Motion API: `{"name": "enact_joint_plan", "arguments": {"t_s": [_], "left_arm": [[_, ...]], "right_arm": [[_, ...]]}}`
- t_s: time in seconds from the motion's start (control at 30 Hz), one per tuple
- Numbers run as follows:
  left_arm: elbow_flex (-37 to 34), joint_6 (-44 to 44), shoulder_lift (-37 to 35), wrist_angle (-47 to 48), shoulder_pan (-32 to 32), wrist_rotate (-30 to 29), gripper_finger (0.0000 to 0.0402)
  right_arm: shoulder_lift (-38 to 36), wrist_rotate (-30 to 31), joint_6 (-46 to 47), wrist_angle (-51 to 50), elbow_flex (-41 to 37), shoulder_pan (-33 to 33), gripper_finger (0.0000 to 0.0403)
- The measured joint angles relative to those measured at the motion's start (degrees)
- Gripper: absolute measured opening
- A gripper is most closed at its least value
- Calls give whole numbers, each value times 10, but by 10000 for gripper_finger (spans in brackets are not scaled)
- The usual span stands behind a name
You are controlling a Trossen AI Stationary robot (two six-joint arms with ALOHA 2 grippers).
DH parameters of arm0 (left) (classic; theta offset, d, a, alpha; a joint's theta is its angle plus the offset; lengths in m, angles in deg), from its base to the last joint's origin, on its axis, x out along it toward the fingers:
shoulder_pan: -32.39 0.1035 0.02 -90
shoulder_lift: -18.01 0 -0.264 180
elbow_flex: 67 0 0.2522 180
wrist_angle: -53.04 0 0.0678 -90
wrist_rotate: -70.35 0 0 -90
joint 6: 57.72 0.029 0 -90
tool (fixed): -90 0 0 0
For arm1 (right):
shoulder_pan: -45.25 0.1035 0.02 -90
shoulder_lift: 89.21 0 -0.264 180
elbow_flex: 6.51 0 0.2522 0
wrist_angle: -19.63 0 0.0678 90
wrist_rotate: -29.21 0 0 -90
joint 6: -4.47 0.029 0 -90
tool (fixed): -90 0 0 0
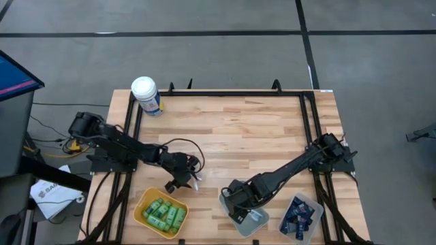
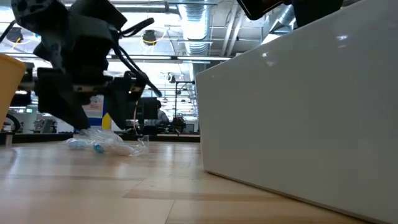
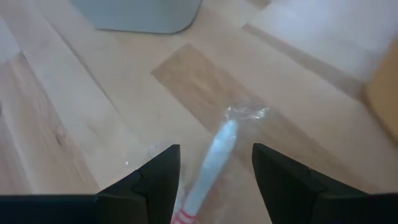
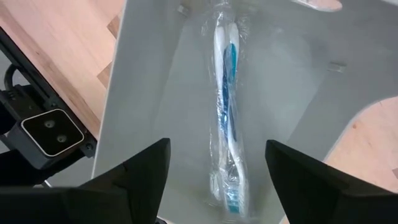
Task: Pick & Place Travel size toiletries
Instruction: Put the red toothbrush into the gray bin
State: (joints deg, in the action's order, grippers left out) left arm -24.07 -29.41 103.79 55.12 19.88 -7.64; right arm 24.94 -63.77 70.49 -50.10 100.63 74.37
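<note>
The left gripper (image 1: 187, 178) hangs low over the wooden table (image 1: 225, 129), just beyond the yellow bin (image 1: 144, 201) toward the table's middle. Its two dark fingers (image 3: 155, 180) stand apart, released, with a wrapped toothbrush (image 3: 211, 163) lying on the wood between them; the fingers do not press on it. From the low view the same clear wrapper with its blue tip (image 2: 99, 145) lies flat on the boards under that gripper.

The yellow bin itself holds a heap of small green bottles (image 1: 165, 215).

The right gripper (image 1: 240, 204) hovers over the grey bin (image 1: 261, 219), which sits on the far side of the left gripper from the yellow bin, along the same table edge. Its fingers (image 4: 140, 171) are spread wide and hold nothing. Below them, on the grey bin's floor, lie two more wrapped toothbrushes (image 4: 227, 124), blue and white in clear plastic.

Just beyond the grey bin, farther still from the yellow bin, a clear bin (image 1: 315, 207) holds dark navy tubes (image 1: 297, 216).

A white-lidded canister (image 1: 146, 94) stands at the table's far corner, well apart from the yellow bin.
</note>
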Motion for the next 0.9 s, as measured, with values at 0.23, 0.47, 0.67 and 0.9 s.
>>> {"name": "enact_joint_plan", "arguments": {"t_s": [0.23,0.47,0.67,0.9], "left_arm": [[0,0,52,-13,-1,-15,194],[1,-3,58,-18,-8,-44,176],[1,-3,57,-14,-8,-46,107],[0,-44,52,-11,-7,-59,31]], "right_arm": [[0,0,0,8,0,0,255],[0,0,5,12,0,0,255],[0,0,9,12,0,0,255],[0,0,15,13,0,0,255]]}}
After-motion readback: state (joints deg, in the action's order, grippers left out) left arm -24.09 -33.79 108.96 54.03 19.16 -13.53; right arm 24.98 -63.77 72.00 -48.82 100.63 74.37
